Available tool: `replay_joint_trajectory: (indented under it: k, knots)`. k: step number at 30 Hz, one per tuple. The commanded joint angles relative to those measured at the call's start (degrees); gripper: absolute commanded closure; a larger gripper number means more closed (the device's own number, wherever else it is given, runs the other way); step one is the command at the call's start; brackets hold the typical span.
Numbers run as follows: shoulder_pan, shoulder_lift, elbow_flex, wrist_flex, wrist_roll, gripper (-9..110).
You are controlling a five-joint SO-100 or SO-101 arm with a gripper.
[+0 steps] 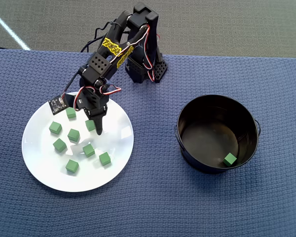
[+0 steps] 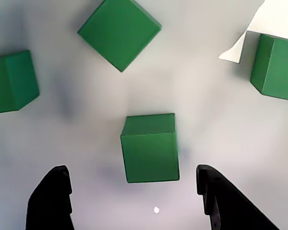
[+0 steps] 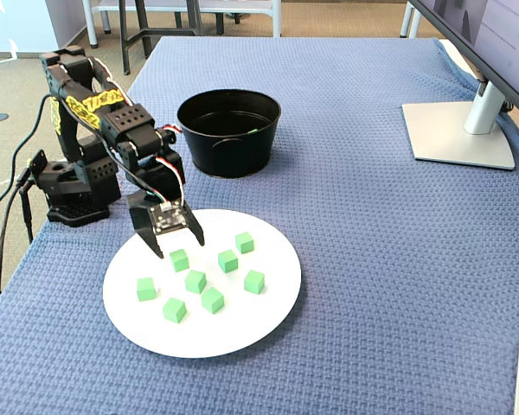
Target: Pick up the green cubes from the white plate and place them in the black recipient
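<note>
Several green cubes lie spread on the white plate (image 1: 42, 165), which sits at the left of the overhead view. My gripper (image 1: 92, 127) hangs low over the plate's upper middle, open. In the wrist view one green cube (image 2: 150, 148) rests on the plate (image 2: 221, 143) between the two black fingertips (image 2: 57, 182), slightly ahead of them and touching neither. The fixed view shows the gripper (image 3: 178, 246) straddling that cube (image 3: 179, 259). The black recipient (image 1: 202, 113) stands to the right, apart from the plate, with one green cube (image 1: 230, 159) on its floor.
The arm's base (image 1: 148, 69) stands behind the plate on the blue woven cloth. In the fixed view a monitor stand (image 3: 458, 130) sits at the far right, and cables (image 3: 17, 190) hang off the table's left edge. Other cubes (image 2: 120, 31) lie close around the gripper.
</note>
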Motion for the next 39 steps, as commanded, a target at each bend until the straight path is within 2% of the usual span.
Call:
replay_joint_trajectory:
  k: [1, 9, 10, 12, 15, 19, 24, 32, 39]
  knots:
    - [1.14, -1.49, -4.92, -0.53, -0.44, 74]
    - [1.41, -3.6, -5.19, -1.93, -1.14, 81]
    - [1.41, -3.6, -5.1, -2.2, -0.88, 84]
    - [1.41, -3.6, -5.1, -3.16, 1.05, 97]
    - [1.14, -3.43, -4.75, -3.6, 2.72, 101]
    - [0.26, -1.67, -4.22, -4.04, 7.65, 102]
    - [-3.69, 9.67, -6.42, 2.11, 23.82, 102]
    - [-19.69, 33.49, -11.16, 14.59, 50.36, 102]
    - [-44.56, 38.76, -13.89, 18.02, 62.14, 102]
